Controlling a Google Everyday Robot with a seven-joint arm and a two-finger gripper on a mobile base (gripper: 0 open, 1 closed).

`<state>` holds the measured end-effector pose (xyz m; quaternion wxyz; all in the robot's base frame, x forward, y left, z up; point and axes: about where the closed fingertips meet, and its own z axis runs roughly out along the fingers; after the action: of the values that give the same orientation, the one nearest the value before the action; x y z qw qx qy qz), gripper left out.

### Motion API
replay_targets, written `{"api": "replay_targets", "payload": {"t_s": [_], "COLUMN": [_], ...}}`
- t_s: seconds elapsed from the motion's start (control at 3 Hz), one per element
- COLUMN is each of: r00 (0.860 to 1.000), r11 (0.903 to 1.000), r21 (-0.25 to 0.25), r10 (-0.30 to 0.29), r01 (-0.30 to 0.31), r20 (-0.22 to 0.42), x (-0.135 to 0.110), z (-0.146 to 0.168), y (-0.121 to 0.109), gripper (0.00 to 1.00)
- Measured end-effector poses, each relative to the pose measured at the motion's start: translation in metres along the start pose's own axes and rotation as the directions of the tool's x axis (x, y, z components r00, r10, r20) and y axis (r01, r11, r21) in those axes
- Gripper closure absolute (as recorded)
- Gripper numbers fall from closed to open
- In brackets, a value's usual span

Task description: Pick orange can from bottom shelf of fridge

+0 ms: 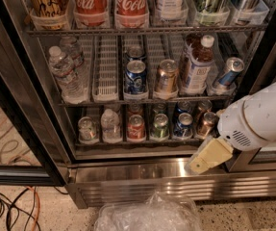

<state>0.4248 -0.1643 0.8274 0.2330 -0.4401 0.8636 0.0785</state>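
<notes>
The orange can (206, 123) stands upright at the right end of the bottom shelf (128, 143) of the fridge (142, 173). It is small, copper-orange, with a silver top. My gripper (207, 156) hangs from the white arm at the right. It sits just below and in front of the orange can, over the steel base panel. It holds nothing that I can see. The arm's white housing (257, 121) sits right of the can and hides the shelf's right end.
Left of the orange can stand a blue can (182, 124), a green can (159, 126), a red can (136, 128), a clear bottle (109, 125) and a silver can (87, 128). The rack above holds a taller copper-gold can (166, 76). A plastic bag (147, 213) and cables (7, 203) lie on the floor.
</notes>
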Motion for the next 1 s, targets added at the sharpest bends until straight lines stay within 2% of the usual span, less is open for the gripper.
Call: {"api": "replay_targets", "payload": {"t_s": [0.33, 0.67, 1.0], "r00": [0.992, 0.955, 0.885], "r11": [0.9942, 0.971, 0.9336], "r21": [0.007, -0.007, -0.025], "r10": [0.107, 0.236, 0.347], "r01": [-0.107, -0.239, -0.358], "r20": [0.061, 0.177, 0.31], "x": [0.007, 0.023, 0.03], "z": [0.023, 0.058, 0.086], "y": [-0.01, -0.016, -0.025], "gripper": [0.0, 0.0, 0.0]}}
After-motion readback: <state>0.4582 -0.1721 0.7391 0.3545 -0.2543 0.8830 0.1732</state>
